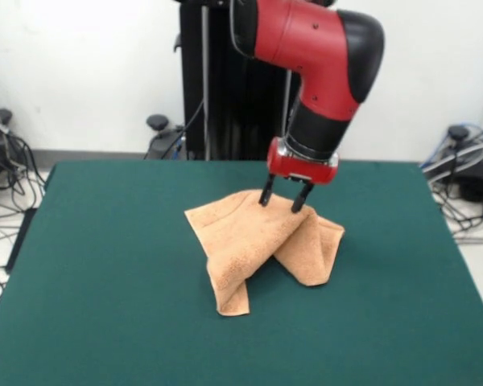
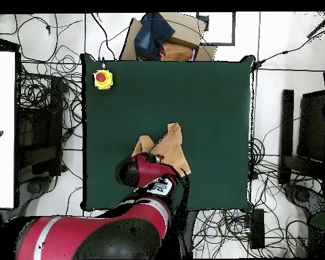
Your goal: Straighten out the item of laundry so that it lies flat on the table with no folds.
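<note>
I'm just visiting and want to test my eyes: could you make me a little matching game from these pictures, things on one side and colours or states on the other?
Things:
1. towel
2. table
3. gripper
4. button box

Descriptions:
A. dark green, flat
B. yellow with a red top, at a table corner
C. peach-orange, crumpled and folded
D. black fingers, above the towel's raised top

Pairs: 1-C, 2-A, 3-D, 4-B

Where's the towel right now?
In the front view, the towel sits crumpled mid-table, slightly right of centre on the green table, directly beneath the hand, whose fingers are above its raised top fold.
</note>
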Robot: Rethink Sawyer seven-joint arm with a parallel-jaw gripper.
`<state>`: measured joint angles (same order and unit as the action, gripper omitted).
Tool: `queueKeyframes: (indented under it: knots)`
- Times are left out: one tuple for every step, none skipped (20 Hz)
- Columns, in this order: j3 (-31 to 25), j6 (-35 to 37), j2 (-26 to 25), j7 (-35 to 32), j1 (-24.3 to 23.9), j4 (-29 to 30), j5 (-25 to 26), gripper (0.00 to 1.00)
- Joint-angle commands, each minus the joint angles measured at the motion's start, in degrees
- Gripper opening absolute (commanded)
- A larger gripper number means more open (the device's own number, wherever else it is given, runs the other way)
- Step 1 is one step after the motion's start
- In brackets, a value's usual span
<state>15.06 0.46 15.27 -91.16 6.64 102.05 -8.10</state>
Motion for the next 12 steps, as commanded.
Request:
queueKeyframes:
  knots:
    - [-3.00, -3.04, -2.63, -15.16, -0.25, -1.99, -4.99, 1.00]
    - [-3.22, -3.43, -2.60, -15.08, -0.44, -1.70, -4.93, 1.00]
    - [-3.44, -3.74, -2.62, -15.18, -0.51, -1.41, -5.04, 1.00]
    - [-3.54, -3.93, -2.58, -15.24, -0.53, -1.28, -5.19, 1.00]
    - [-3.62, -3.69, -2.47, -15.08, -0.61, -1.34, -5.28, 1.00]
    - [-3.51, -3.19, -2.19, -14.96, -0.43, -1.34, -5.48, 1.00]
    - [-3.42, -2.59, -1.80, -14.84, -0.25, -1.30, -5.70, 1.00]
    - [-3.38, -1.91, -1.35, -14.71, -0.24, -1.35, -5.93, 1.00]
    - [-3.41, -1.51, -0.99, -14.81, -0.18, -1.47, -6.37, 1.00]
    - [-3.57, -0.81, -0.74, -14.70, -0.45, -2.05, -6.79, 1.00]
    - [-3.79, 0.44, -0.67, -14.14, -0.71, -3.14, -7.10, 1.00]
    - [-3.91, 3.22, -0.46, -11.75, -1.20, -5.16, -6.22, 1.00]
